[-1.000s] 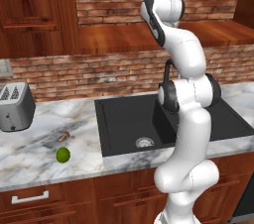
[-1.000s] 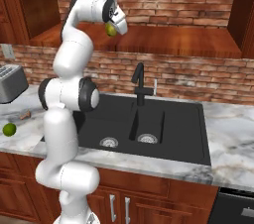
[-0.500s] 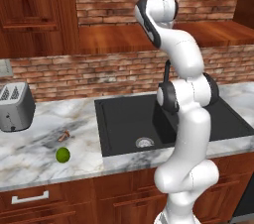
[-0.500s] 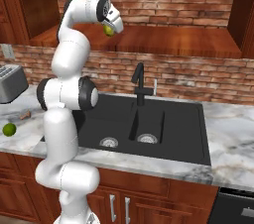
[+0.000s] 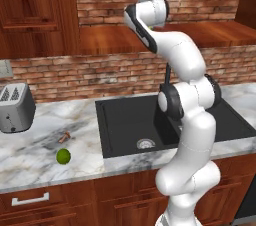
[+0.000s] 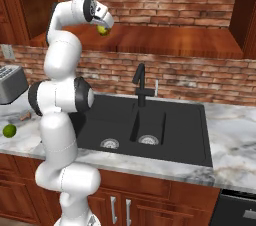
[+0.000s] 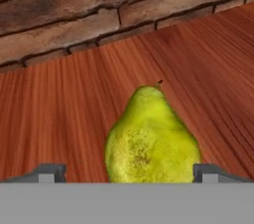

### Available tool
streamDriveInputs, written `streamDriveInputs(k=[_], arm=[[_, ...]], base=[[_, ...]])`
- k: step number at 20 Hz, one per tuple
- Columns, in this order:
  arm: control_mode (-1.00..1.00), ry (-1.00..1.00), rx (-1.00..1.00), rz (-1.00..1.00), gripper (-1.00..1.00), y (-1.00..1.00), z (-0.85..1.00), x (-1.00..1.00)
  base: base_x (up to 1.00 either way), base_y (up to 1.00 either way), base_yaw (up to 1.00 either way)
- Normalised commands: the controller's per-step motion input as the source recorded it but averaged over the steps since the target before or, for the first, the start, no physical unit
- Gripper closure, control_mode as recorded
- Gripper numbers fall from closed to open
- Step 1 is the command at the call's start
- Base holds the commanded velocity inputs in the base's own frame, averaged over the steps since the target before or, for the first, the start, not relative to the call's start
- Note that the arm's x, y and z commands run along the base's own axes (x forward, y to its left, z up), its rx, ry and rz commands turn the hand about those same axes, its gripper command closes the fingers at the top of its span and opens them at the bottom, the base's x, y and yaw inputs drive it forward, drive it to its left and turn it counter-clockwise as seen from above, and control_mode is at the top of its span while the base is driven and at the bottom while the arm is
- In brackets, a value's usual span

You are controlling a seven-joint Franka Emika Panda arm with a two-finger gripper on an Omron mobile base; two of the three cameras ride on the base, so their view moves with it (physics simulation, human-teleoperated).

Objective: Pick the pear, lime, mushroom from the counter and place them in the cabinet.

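Observation:
The yellow-green pear is in the air above the cabinet's reddish wooden floor. My gripper is open, with a fingertip on either side of the pear's base. The left one stands well clear of it. From the right base view, the pear sits just under the raised hand at the cabinet. The bright green lime lies on the marble counter left of the sink. The small brownish mushroom lies just behind it.
A silver toaster stands at the counter's left end. The black sink with its dark faucet sits below the cabinet. A tall wooden door closes the cabinet's left side. Drawers with silver handles run under the counter.
The jaws have opened wide and let go of the pear, which is still above the cabinet floor. The hand has shifted slightly left.

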Motion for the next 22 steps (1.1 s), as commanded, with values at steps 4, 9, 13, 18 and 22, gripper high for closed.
streamDriveInputs(k=[4, 9, 13, 18, 22], arm=[[-1.0, -0.01, -0.12, 0.17, -1.0, 0.81, 0.0, 0.0], [-1.0, -0.02, -0.09, 0.14, -1.0, 0.45, 0.03, -0.48], [-1.0, -0.14, -0.01, 0.14, -1.0, -0.1, -0.13, -1.0], [-1.0, -0.18, 0.03, 0.12, -1.0, -0.51, -0.57, -1.0], [-1.0, -0.16, 0.0, 0.12, -1.0, -0.58, -1.0, -1.0]], base=[[0.0, 0.0, 0.0], [0.0, 0.0, 0.0], [0.0, 0.0, 0.0], [0.0, 0.0, 0.0], [0.0, 0.0, 0.0]])
